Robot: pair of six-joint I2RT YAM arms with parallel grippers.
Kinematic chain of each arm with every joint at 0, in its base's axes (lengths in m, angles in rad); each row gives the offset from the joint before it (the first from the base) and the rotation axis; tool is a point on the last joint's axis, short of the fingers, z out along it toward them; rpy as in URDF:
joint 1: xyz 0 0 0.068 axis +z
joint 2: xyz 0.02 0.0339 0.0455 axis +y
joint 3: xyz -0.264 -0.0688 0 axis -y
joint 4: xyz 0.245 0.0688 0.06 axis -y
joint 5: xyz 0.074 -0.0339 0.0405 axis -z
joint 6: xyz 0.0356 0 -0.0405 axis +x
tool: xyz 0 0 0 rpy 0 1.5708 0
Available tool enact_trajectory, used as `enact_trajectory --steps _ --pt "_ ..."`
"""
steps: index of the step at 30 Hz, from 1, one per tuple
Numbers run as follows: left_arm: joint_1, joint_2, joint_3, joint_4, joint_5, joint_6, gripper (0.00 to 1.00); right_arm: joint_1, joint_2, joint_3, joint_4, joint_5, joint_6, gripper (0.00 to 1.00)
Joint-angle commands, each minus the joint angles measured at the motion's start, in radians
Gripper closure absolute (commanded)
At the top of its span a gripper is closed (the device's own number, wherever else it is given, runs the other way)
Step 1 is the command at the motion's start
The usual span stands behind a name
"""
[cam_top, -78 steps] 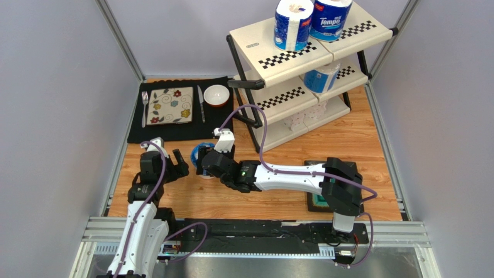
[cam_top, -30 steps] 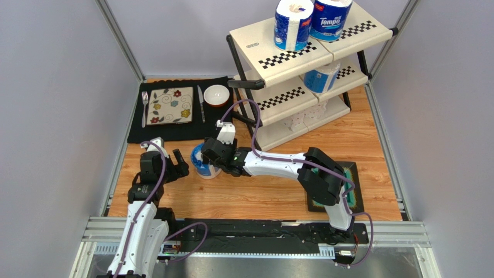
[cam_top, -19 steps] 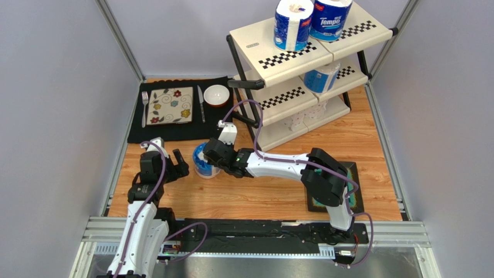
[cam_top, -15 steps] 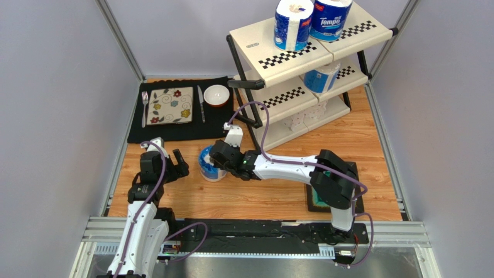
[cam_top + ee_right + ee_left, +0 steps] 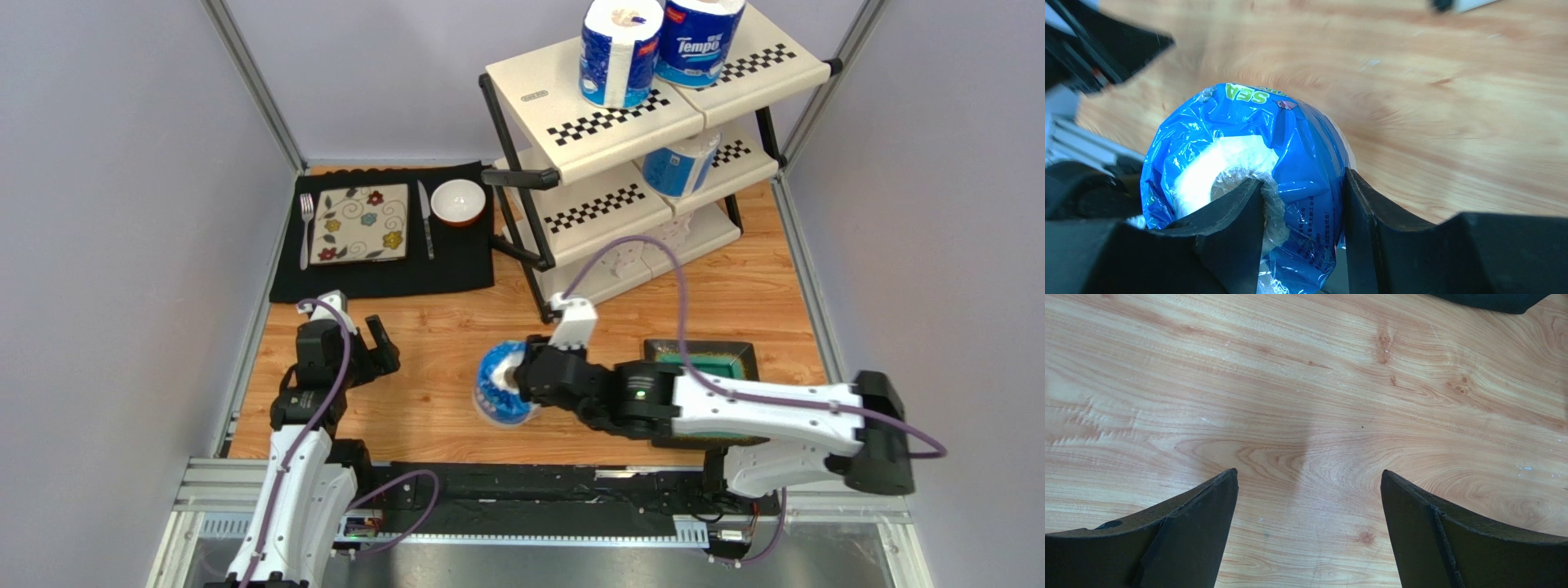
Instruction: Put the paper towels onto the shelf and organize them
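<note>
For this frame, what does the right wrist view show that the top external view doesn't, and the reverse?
Only the right wrist view shows the grip: one finger appears inside the hollow core, the other outside the wrapper. Only the top external view shows the shelf, three wrapped rolls on it, the black mat and the green tray. Both show the right tool shut on the blue-wrapped roll, wood table beneath.

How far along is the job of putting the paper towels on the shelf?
Done: two blue-wrapped rolls stand on the shelf's top tier, a third on the middle tier, and plain white rolls seem to lie on the bottom one. In hand: the right tool grips a fourth blue roll. Left: shelving it. The left tool is open, empty.
</note>
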Motion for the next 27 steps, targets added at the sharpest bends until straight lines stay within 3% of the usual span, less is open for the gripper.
enact_trajectory --steps 1,5,9,14,17,27 --pt "-0.002 -0.002 -0.002 0.026 0.007 0.014 0.05 -0.019 -0.243 -0.004 -0.148 0.28 0.053 0.68" --pt "0.0 -0.003 -0.002 0.025 0.008 0.014 0.05 -0.055 -0.389 0.074 -0.199 0.418 -0.08 0.66" --pt "0.0 -0.008 -0.002 0.025 0.004 0.012 0.05 -0.199 -0.443 0.154 -0.199 0.438 -0.195 0.67" --pt "-0.002 -0.005 -0.002 0.026 0.007 0.012 0.05 -0.5 -0.412 0.213 -0.162 0.222 -0.269 0.68" --pt "0.0 -0.002 -0.002 0.025 0.007 0.012 0.05 -0.601 -0.4 0.213 -0.108 0.11 -0.295 0.69" --pt "-0.002 -0.003 -0.002 0.025 0.005 0.012 0.05 -0.75 -0.299 0.302 -0.01 -0.054 -0.332 0.72"
